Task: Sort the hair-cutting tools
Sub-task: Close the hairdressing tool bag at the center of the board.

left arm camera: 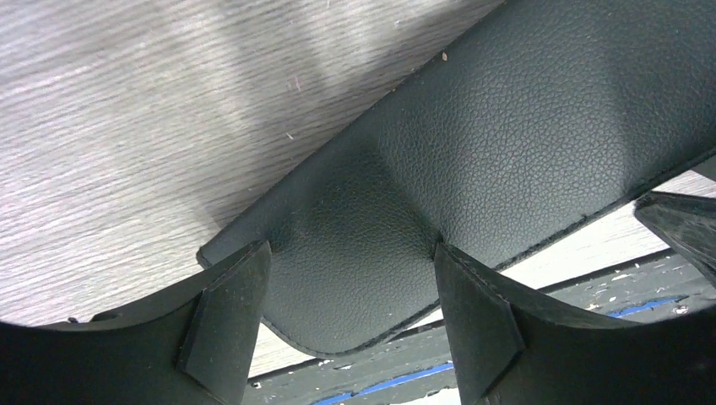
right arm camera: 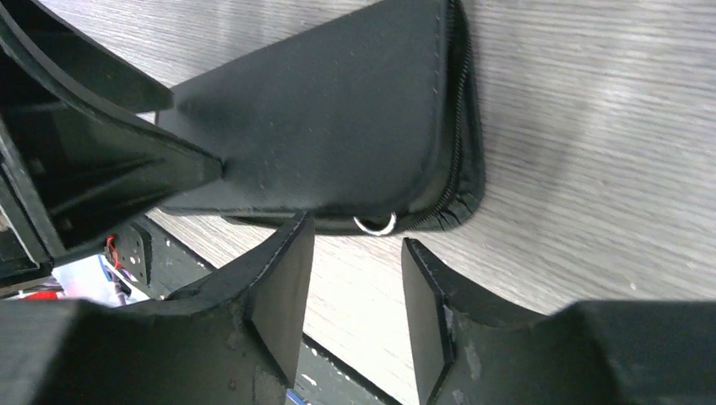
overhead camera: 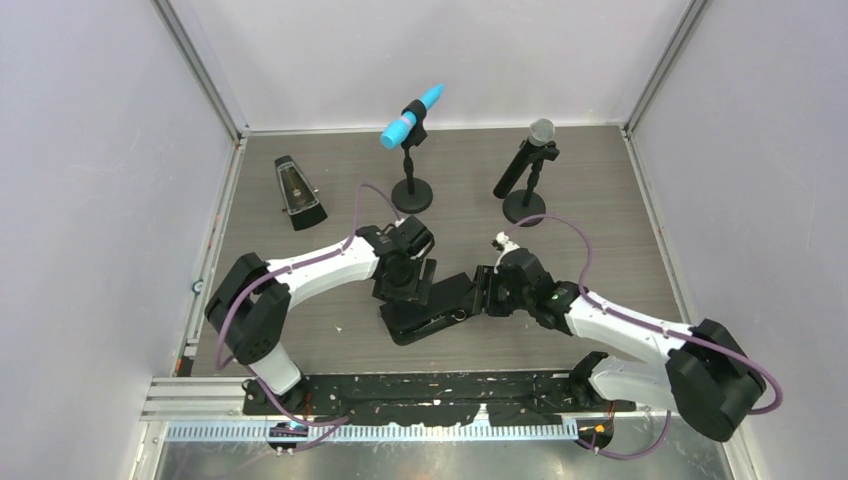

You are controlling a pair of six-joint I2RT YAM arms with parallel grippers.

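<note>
K: Two arms in on the black zip case [overhead camera: 445,300]?
M: Yes. Both folded inward, meeting mid-frame in the top view. Left arm: base at lower left, elbow out at far left, forearm running right, wrist tipped down over the case's upper-left end. Right arm: shoulder bulk at lower right, forearm running up-left, wrist at the case's right end.
K: Left gripper [left arm camera: 353,249] state?
M: Jaws wide apart. Fingertips [left arm camera: 236,312] against the pebbled cover, with its rounded corner between them at bottom centre of the wrist view. Nothing pinched across the gap. Pressing or just above: cannot tell.
K: Right gripper [right arm camera: 356,234]?
M: Apart too, narrower gap. Only bare wood-grain table [right arm camera: 591,126] and the dark edge strip between the fingers. Silver zip-pull ring [right arm camera: 376,224] just above the gap, centre frame. Zipper [right arm camera: 460,126] running up the case's right edge. Left gripper's finger visible at left of that view, tip against the case.
K: Hair-cutting tools?
M: Not visible in any view; cannot tell where.
K: Brands, labels?
M: Nothing legible. Metronome [overhead camera: 298,190] at upper left of the top view, face too small to read. Blue microphone [overhead camera: 412,115] and black microphone [overhead camera: 525,165] on stands at upper centre, marks too small to make out.
</note>
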